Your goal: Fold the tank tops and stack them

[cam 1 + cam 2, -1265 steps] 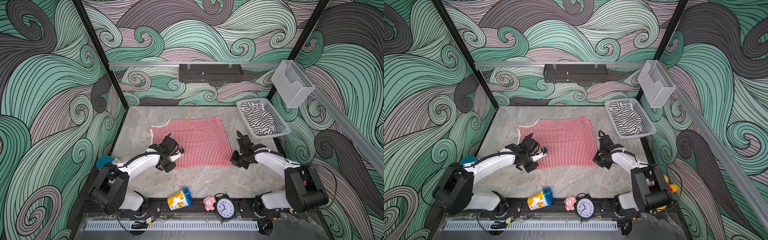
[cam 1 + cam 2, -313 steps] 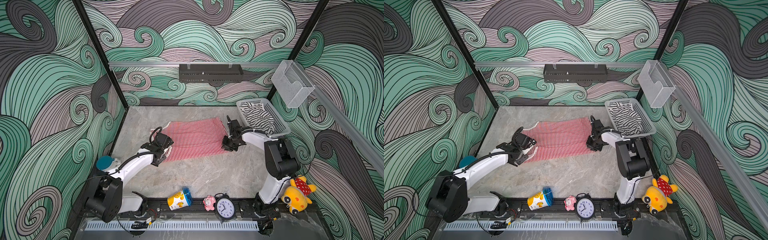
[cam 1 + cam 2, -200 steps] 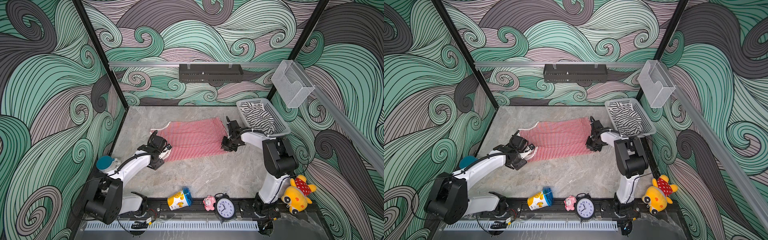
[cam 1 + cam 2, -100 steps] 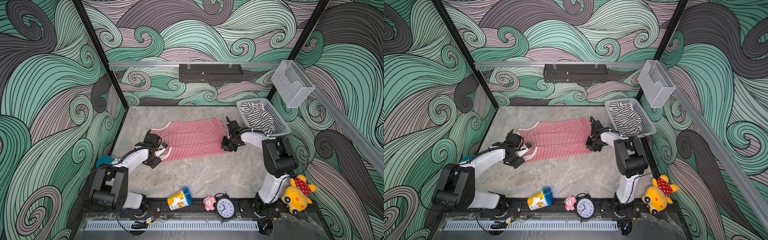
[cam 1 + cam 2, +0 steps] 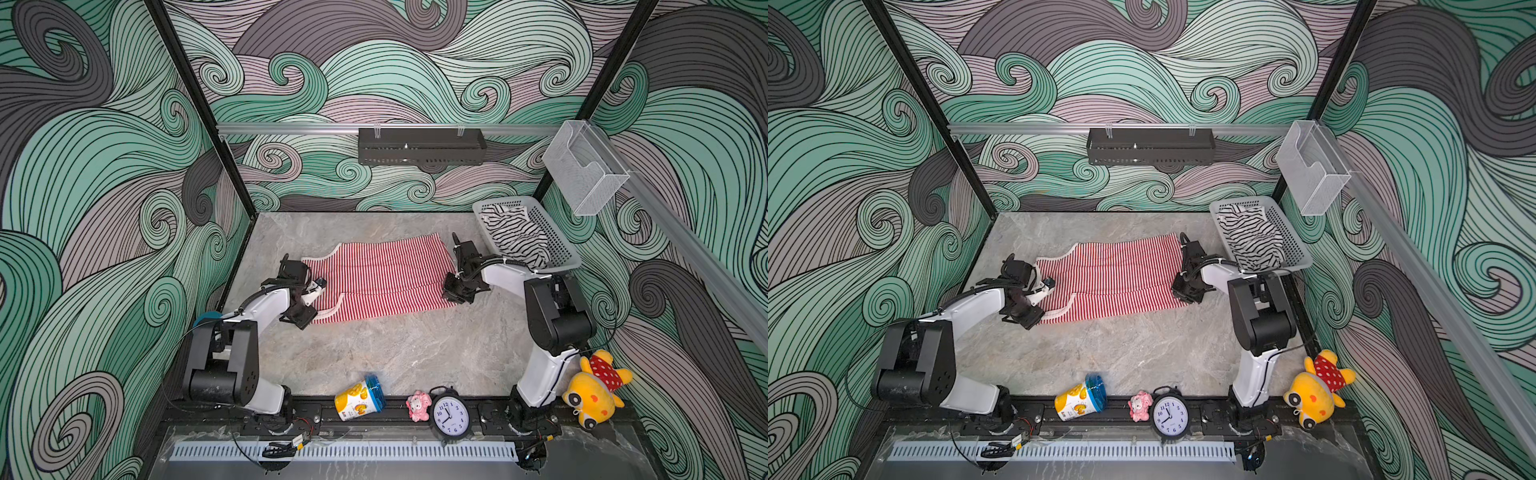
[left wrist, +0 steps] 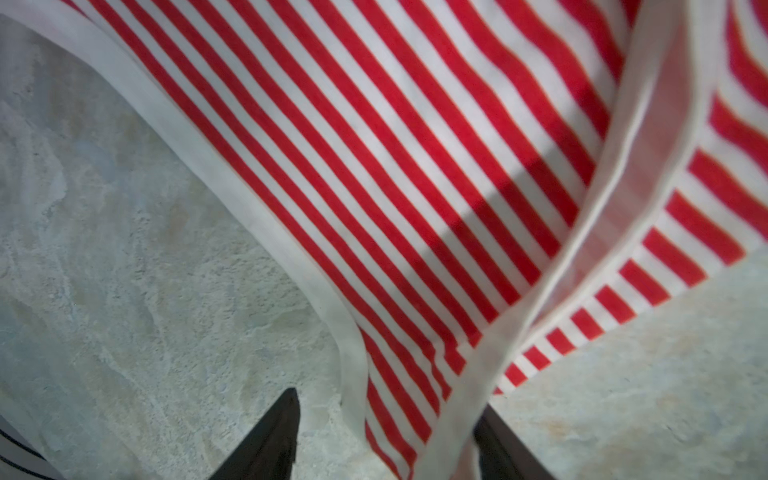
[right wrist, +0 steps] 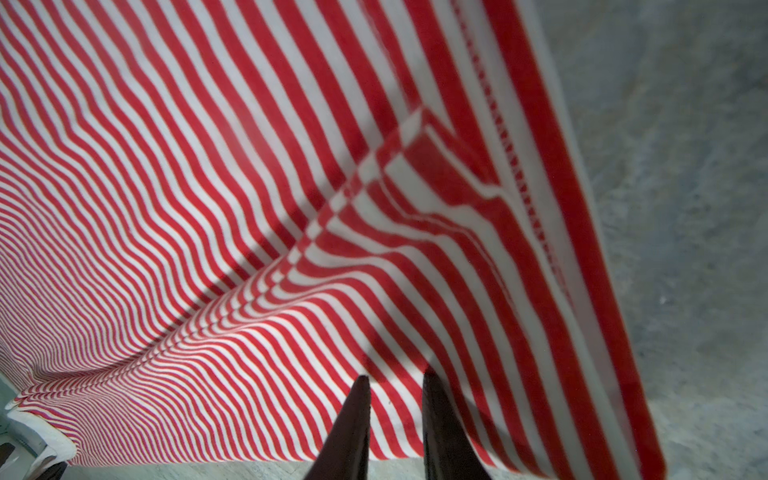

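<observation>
The right tool [image 7: 395,395] is pinched together on the hem end of the red-and-white tank top [image 5: 382,278]. A ridge of striped cloth rises off the table [image 5: 395,353] into its tips, so this reads as a grip rather than a touch. The left tool [image 6: 386,415] stands spread, its tips astride the cream-trimmed shoulder strap. One tip touches the trim and the other has bare table between it and the cloth, so nothing is gripped there.

My guess is that the right side anchors the hem while the left lines up on the strap, so both ends can be carried over together in the next fold.

The red top lies on the table just beside the grey basket [image 5: 559,239], hem end nearest it and straps farthest from it. It is a long, flat band of thin stripes, with soft creases along its length, and it looks already doubled once. The black-and-white tank top [image 5: 515,237] sits inside the basket, crumpled and unfolded.
</observation>
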